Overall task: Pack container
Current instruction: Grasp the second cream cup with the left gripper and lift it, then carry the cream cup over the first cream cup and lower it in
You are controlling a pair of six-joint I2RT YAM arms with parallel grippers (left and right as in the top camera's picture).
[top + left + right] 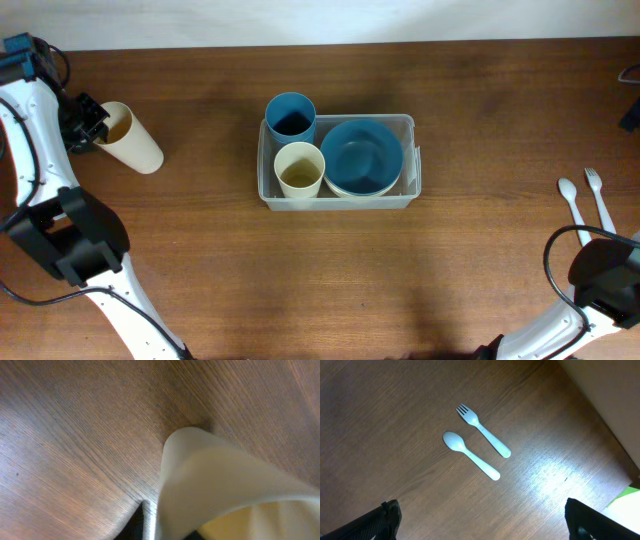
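Looking down from overhead: clear container (340,203) at the middle of the counter (300,290), nearer the far edge than the near one, long axis running left to right. Already inside: blue cup (290,115) upright in the far-left corner, small cream cup (299,170) upright just in front of it, blue bowl (362,155) filling the right half. Well to the left, toward the far-left corner, left gripper (92,125) at the mouth of a tipped cream cup (132,142), base pointing right and toward the near edge. Container lying to the right of those jaws, bare wood between, nothing in the way. Little free room left in the container, judging by the filled corners. Spoon (568,195) and fork (597,195) side by side close to the right edge, well apart from the container.

From the left wrist: tipped cream cup (220,485) crowding the frame, rim nearest the lens, jaws seemingly clamped on its wall, one dark fingertip (135,527) just outside it.

From the right wrist: right gripper (482,520) hanging above the spoon (470,454) and fork (482,430), jaws wide apart and holding nothing, handles slanting toward the right edge.
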